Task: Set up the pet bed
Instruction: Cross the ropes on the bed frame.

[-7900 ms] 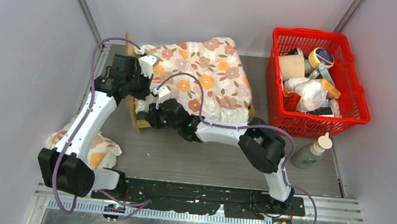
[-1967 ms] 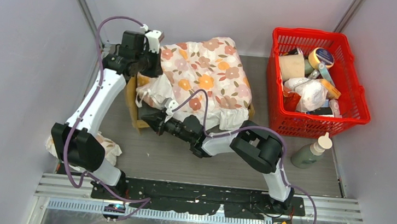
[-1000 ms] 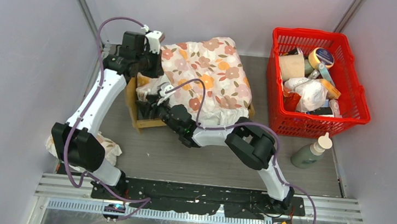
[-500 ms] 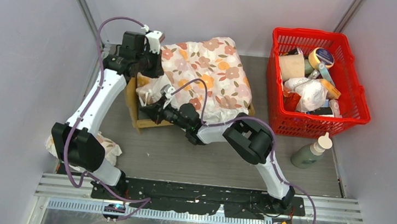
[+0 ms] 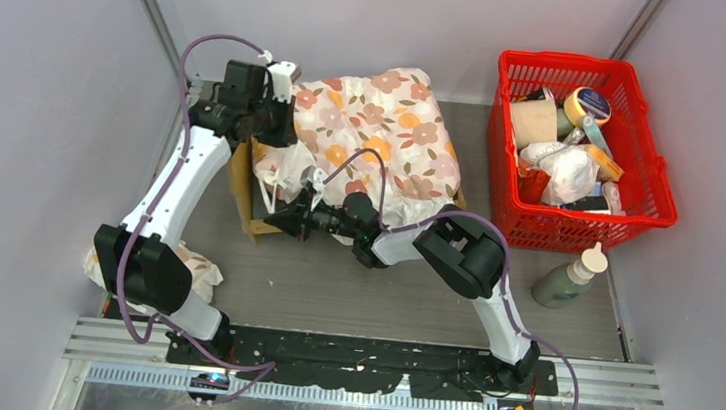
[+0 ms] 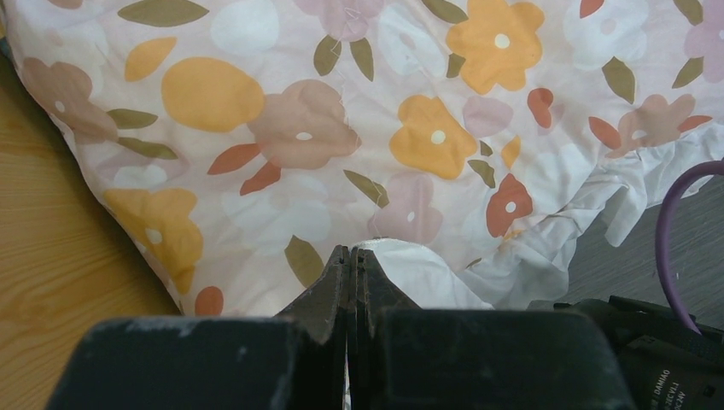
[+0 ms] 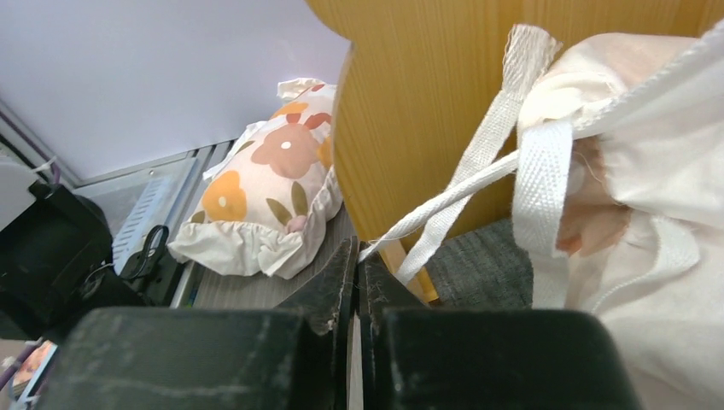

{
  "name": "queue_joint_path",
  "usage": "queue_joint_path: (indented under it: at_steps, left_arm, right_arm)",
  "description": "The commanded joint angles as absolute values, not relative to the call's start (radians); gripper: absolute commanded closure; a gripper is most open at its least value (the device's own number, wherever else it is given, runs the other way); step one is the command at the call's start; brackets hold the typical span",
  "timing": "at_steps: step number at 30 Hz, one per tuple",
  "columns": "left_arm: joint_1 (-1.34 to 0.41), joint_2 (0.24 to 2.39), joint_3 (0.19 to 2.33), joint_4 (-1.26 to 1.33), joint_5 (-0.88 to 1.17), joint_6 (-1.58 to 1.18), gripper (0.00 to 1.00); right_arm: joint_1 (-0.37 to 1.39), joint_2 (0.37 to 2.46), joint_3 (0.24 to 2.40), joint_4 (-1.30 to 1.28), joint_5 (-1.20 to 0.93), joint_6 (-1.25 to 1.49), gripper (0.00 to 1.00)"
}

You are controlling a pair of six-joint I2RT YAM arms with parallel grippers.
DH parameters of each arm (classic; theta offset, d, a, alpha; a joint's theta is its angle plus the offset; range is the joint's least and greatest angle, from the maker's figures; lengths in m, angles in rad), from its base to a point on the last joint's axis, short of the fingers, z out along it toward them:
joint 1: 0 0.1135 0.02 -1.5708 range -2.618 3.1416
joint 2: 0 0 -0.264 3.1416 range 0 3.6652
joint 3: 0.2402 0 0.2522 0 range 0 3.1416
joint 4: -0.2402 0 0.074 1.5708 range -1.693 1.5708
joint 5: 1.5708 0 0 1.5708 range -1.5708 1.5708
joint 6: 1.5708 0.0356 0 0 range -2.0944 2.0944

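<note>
Nearest, toward left side of desk point(image 5: 381, 287): small floral pillow point(image 5: 182, 273). Clamped with right tool point(image 7: 354, 248) on white tie strap point(image 7: 444, 205) of floral cushion point(image 5: 376, 136), jaws together, at near-left corner of pet bed point(image 5: 249, 216). Pet bed mid-desk, left of red basket point(image 5: 658, 178), mostly under cushion. Pinched shut with left tool point(image 6: 350, 256) on cushion's near-left corner.

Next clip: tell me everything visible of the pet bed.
The pet bed is a light-wood frame standing flat on the table. A floral cushion covers nearly all of it, leaving only its left end board and near corner bare. The right wrist view shows its curved board edge and dark grey fabric surface.
</note>
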State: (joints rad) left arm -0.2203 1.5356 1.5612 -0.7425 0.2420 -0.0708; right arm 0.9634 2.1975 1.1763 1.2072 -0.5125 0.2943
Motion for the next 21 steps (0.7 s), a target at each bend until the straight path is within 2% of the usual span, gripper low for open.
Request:
queue_joint_path:
  at_steps: [1, 6, 14, 18, 19, 21]
  left_arm:
    - [-0.218, 1.525, 1.596, -0.674, 0.233, -0.055, 1.0]
    - [-0.216, 1.532, 1.592, -0.671, 0.221, -0.043, 1.0]
    - [-0.217, 1.554, 1.597, -0.669, 0.182, -0.027, 1.0]
    - [-0.217, 1.563, 1.606, -0.671, 0.174, -0.023, 1.0]
    - [-0.218, 1.565, 1.609, -0.674, 0.171, -0.022, 1.0]
    - [-0.218, 1.566, 1.612, -0.674, 0.167, -0.019, 1.0]
  right_arm:
    - [0.982, 2.106, 1.139, 1.212, -0.642, 0.291, 0.92]
    - [0.98, 2.098, 1.139, 1.261, -0.686, 0.343, 0.94]
    - [0.944, 2.142, 1.157, 1.509, -0.793, 0.641, 0.92]
    - [0.945, 2.126, 1.12, 1.43, -0.807, 0.57, 0.88]
    - [0.945, 2.121, 1.119, 1.348, -0.816, 0.548, 0.83]
    - [0.946, 2.107, 1.124, 1.193, -0.83, 0.47, 0.81]
